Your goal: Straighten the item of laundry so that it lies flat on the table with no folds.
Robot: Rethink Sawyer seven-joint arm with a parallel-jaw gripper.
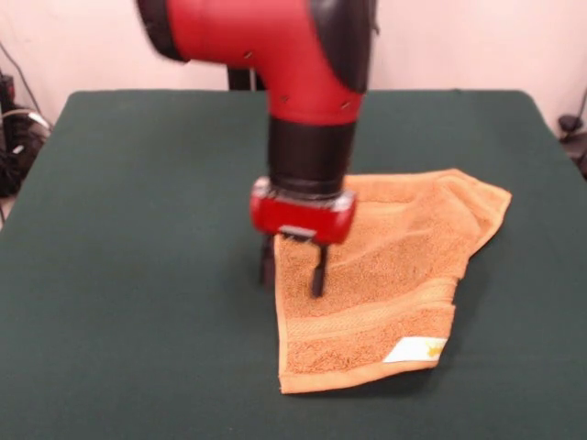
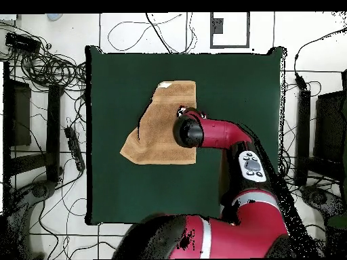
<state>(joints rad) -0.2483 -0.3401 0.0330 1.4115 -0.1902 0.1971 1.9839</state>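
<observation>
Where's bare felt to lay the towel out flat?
Front view: wide bare table left of the towel, plus a strip along the far edge. Crowded where the gripper stands over the towel's left edge; the right side has only a narrow margin.

We read this as a robotics lab: red Sawyer arm (image 2: 223, 132) at a green-felt counter (image 2: 122, 189), loose cables (image 2: 51, 68) strewn over a pale tiled floor (image 2: 41, 223), dark equipment racks (image 2: 17, 115) alongside.

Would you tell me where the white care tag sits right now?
In the front view, the care tag lies on the towel's near right corner, below the gripper.
</observation>
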